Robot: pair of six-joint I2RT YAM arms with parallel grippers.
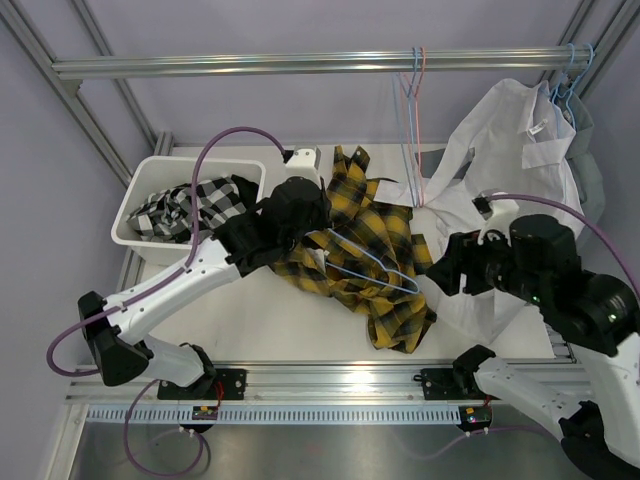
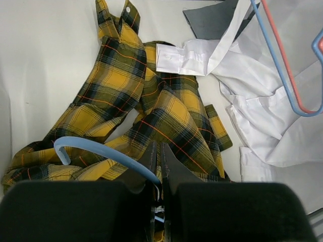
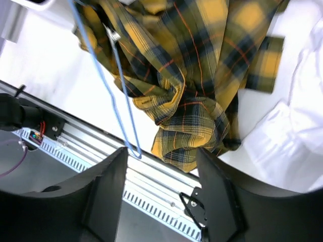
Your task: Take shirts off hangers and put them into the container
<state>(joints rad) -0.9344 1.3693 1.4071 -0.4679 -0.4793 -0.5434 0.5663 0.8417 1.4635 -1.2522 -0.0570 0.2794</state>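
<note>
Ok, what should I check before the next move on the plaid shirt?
1. Left gripper shut on the light blue hanger: ok.
2. Right gripper open, nothing between its fingers: ok.
3. Yellow-and-black plaid shirt free of that hanger: cannot tell from these views.
4. White shirt apart from the plaid one: not ok; its cuff lies on the plaid.
5. Room in the white tub: cannot tell; the checked shirt already fills much of it.
</note>
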